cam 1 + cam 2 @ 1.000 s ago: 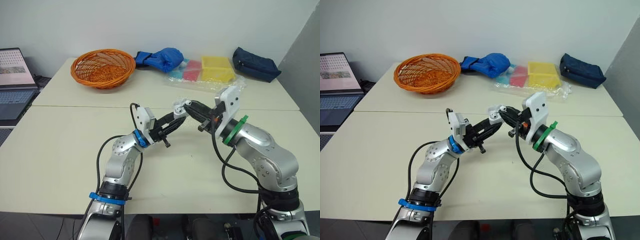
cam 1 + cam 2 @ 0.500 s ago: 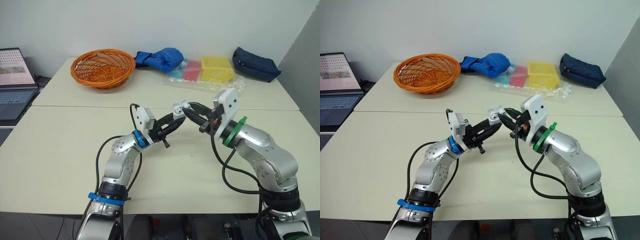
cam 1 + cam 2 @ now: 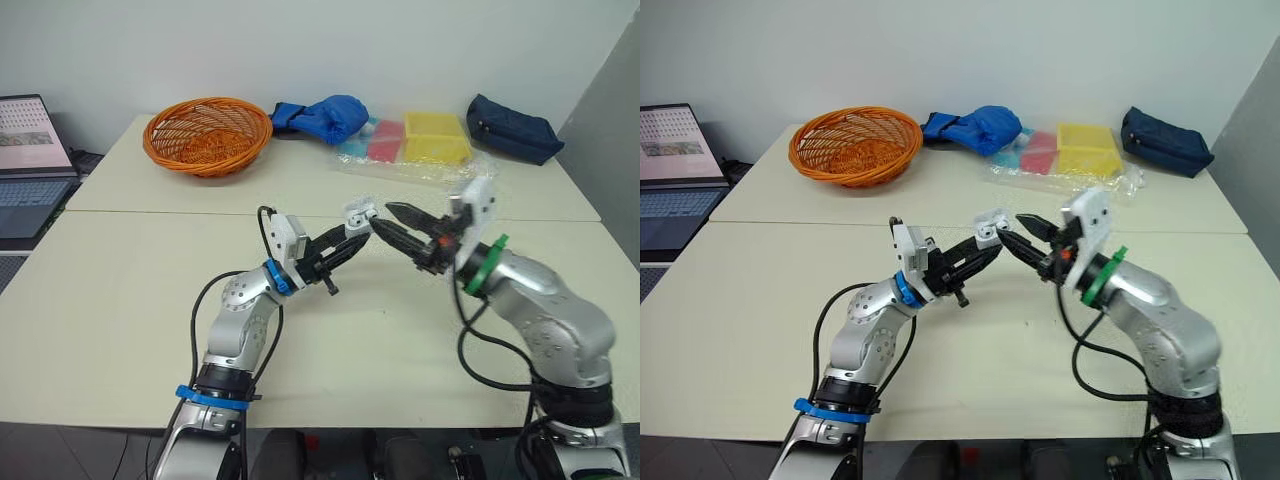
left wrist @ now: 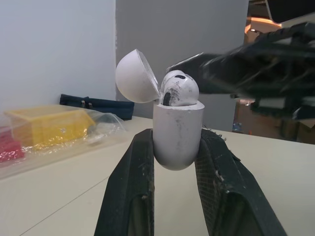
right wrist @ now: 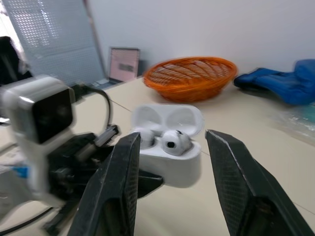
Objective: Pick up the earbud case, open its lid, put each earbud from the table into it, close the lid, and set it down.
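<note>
White plastic, the earbud case [image 4: 178,132] sits upright between the two black fingers of the left end effector [image 3: 350,243], which pinches its lower body from both sides and holds it in the air above the bench [image 3: 120,300], about midway between the two arms. Its lid [image 4: 135,76] is hinged back and stands open. Two earbuds [image 5: 174,140] rest side by side in the wells of the case, their rounded heads standing above the rim.

The right end effector [image 3: 381,217] points at the case with its fingers spread, tips just beside the open top; whether they touch it cannot be told.

At the far side of the bench lie an orange wicker basket [image 3: 207,135], a blue bundle [image 3: 325,117], yellow and pink packets in clear wrap [image 3: 425,140] and a dark blue pouch [image 3: 512,128]. A laptop [image 3: 30,160] stands off to the left.
</note>
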